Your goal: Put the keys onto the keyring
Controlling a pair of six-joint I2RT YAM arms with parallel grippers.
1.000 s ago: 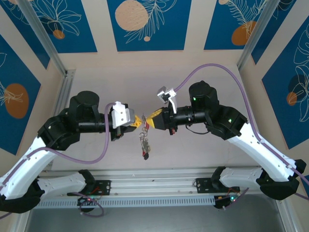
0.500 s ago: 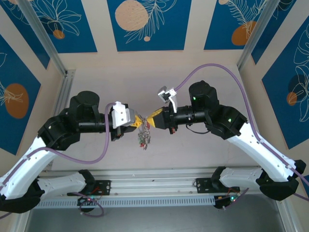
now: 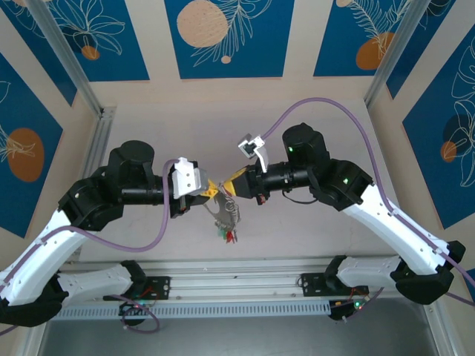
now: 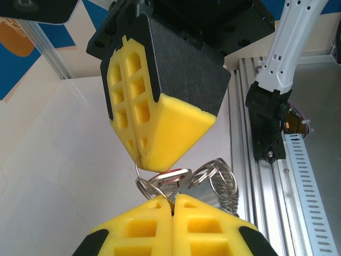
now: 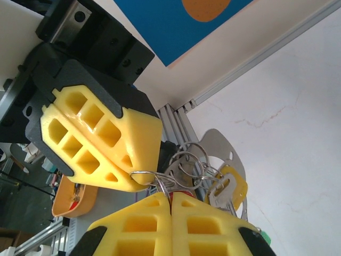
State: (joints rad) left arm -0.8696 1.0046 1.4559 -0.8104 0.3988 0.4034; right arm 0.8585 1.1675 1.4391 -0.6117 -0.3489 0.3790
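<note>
Top external view: ribbed yellow plastic left fingers and right fingers meet tip to tip, each pair pressed together pinching the thin grey metal keyring. Small silvery keys with coloured plastic heads dangle beneath, above the pale counter.

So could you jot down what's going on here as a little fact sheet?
Left gripper: shut, pinching the keyring
Right gripper: shut on the same keyring, tip to tip with the left
Keys: bunch dangling below both grippers; red, yellow and green heads visible
Table: underneath, with the bunch held clear of it
</note>
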